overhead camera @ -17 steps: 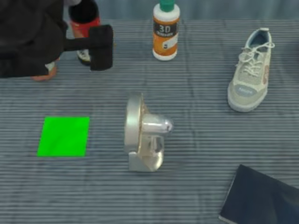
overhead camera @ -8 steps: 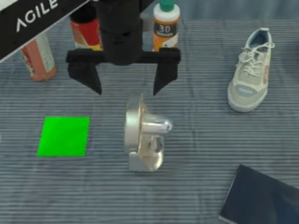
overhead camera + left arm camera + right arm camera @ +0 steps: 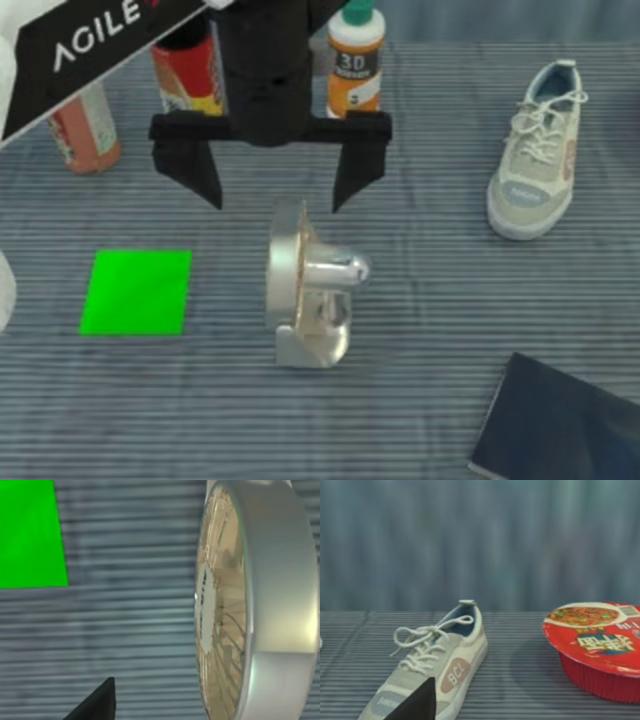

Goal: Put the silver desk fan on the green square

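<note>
The silver desk fan (image 3: 310, 290) lies mid-table in the top view, its round cage toward the left and its motor housing toward the right. The green square (image 3: 137, 291) lies flat to its left, bare. My left gripper (image 3: 277, 198) hangs open just behind the fan, fingers spread wider than the cage and touching nothing. The left wrist view shows the fan's cage (image 3: 260, 605) close up, a corner of the green square (image 3: 27, 530) and one dark finger (image 3: 97, 705). My right arm is outside the top view; one finger (image 3: 417, 705) shows in its wrist view, holding nothing.
A grey sneaker (image 3: 535, 150) lies at the back right and a dark book (image 3: 555, 425) at the front right. A white-and-orange bottle (image 3: 355, 75), a red can (image 3: 185, 75) and a pink bottle (image 3: 85, 125) stand along the back. A red noodle bowl (image 3: 597, 647) sits beside the sneaker.
My left gripper swung from the back left corner to the middle, behind the fan, and then edged slightly closer to it. The fan and square have not moved.
</note>
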Action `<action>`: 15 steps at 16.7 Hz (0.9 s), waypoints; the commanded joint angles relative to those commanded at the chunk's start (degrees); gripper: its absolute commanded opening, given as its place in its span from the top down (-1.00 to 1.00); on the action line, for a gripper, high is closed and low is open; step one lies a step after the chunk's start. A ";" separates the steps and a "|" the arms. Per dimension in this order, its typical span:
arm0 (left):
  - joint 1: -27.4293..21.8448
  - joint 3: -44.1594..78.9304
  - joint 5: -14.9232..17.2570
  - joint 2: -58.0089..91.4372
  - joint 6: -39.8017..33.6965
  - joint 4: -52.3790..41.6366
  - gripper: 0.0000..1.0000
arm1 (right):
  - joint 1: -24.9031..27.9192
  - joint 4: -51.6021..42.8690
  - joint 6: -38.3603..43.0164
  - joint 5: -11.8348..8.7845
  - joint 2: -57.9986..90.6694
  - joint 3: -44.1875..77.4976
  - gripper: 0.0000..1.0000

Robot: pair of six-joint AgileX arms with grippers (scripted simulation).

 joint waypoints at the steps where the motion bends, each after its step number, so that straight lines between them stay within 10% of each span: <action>1: -0.03 -1.39 -0.01 -0.16 0.04 1.24 -1.00 | 0.00 0.00 0.00 0.00 0.00 0.00 -1.00; 11: -0.11 -12.09 -0.01 -1.01 -0.07 10.94 -1.00 | 0.00 0.00 0.00 0.00 0.00 0.00 -1.00; 15: -0.11 -12.09 -0.01 -1.01 -0.07 10.94 -0.40 | 0.00 0.00 0.00 0.00 0.00 0.00 -1.00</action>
